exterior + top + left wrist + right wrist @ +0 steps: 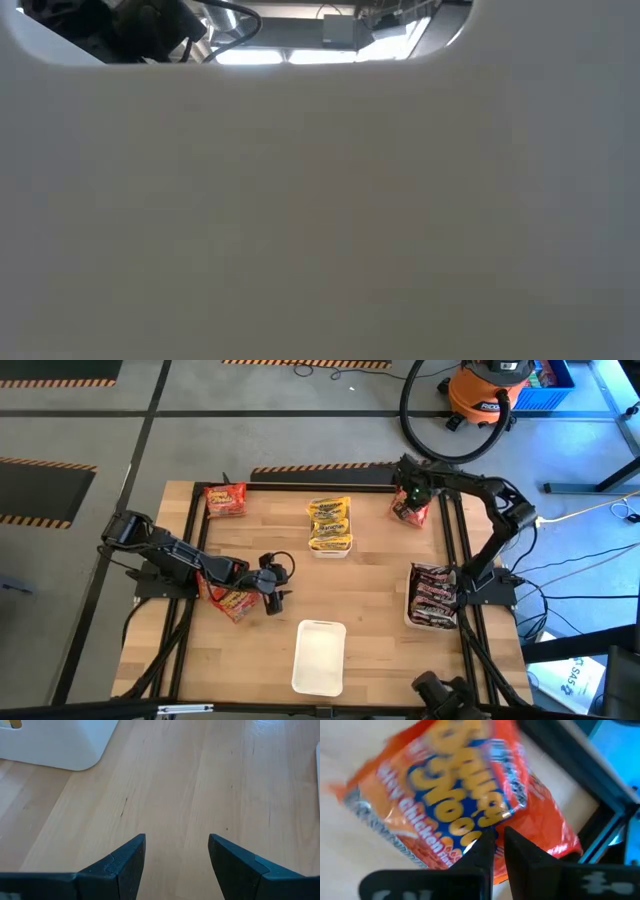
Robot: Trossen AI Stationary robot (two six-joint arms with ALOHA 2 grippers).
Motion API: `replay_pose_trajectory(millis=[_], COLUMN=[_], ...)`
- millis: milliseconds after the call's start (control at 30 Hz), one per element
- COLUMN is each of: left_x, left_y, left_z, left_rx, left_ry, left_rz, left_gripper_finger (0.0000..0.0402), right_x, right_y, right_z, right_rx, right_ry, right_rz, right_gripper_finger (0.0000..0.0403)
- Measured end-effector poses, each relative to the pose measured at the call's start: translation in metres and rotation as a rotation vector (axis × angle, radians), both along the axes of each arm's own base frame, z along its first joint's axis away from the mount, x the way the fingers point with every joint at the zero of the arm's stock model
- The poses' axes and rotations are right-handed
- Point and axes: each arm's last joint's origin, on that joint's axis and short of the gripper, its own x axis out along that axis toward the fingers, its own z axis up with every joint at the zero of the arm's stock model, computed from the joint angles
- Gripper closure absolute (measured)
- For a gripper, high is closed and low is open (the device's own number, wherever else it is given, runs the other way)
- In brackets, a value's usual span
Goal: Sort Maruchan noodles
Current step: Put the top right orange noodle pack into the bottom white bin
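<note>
On the far side, the right gripper pinches an orange noodle packet at the table's two o'clock corner; our left gripper gapes empty at nine o'clock

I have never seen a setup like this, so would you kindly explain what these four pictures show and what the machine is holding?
Two dark robot arms work at a wooden table. One picture looks straight down; another sits at table height but is blocked by a white tray. The other two come from cameras on each arm's wrist. On the table: a tray of yellow noodle packets, a tray of dark brown packets, an empty white tray, and loose red packets at the far left and under the left arm. The left gripper is open over bare wood. The right gripper, at the far right corner, pinches a red chicken noodle packet.
</note>
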Motion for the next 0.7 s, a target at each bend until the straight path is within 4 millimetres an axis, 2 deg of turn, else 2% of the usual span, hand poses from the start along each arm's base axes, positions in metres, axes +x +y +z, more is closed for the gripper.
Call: replay_pose_trajectory(millis=[133, 333, 700], left_x=[0.000, 0.000, 0.000], left_y=[0.000, 0.000, 0.000], left_z=[0.000, 0.000, 0.000], left_rx=[0.000, 0.000, -0.001], left_ry=[0.000, 0.000, 0.000], left_rz=[0.000, 0.001, 0.001], left_gripper_finger=[0.0190, 0.0190, 0.0190], right_x=[0.005, 0.031, 0.079], right_y=[0.010, 0.036, 0.104], right_z=[-0.006, -0.007, -0.008], right_rx=[0.076, 0.172, 0.252], right_ry=[-0.060, -0.129, -0.113], right_rz=[0.017, 0.049, 0.167], right_gripper_finger=[0.0377, 0.0377, 0.0377])
